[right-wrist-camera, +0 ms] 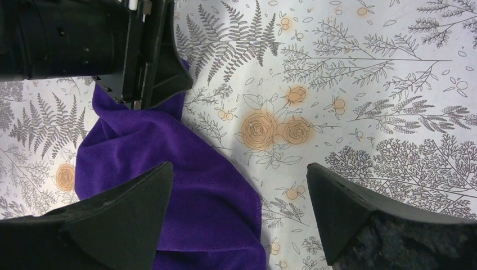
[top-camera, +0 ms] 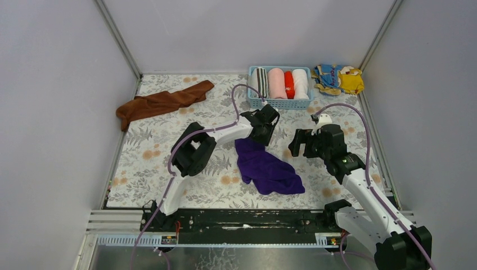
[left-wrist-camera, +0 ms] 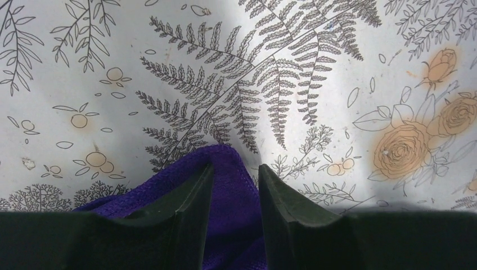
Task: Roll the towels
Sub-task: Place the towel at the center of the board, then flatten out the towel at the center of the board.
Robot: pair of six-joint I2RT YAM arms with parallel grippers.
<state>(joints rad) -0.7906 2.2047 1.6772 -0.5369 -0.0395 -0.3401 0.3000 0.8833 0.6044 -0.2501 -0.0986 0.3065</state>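
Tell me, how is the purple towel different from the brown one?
The purple towel lies mid-table between the arms; the brown towel lies far back on the left. The purple towel's far end sits between the fingers of the left gripper; nothing touches the brown towel. The brown towel is bunched into a long strip; the purple towel spreads wider. Both are plain, crumpled and unrolled.

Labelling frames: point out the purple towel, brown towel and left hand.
purple towel (top-camera: 267, 169), top view, middle of the cloth.
brown towel (top-camera: 160, 103), top view, middle of its length.
left hand (left-wrist-camera: 236, 169), left wrist view, between its fingertips.
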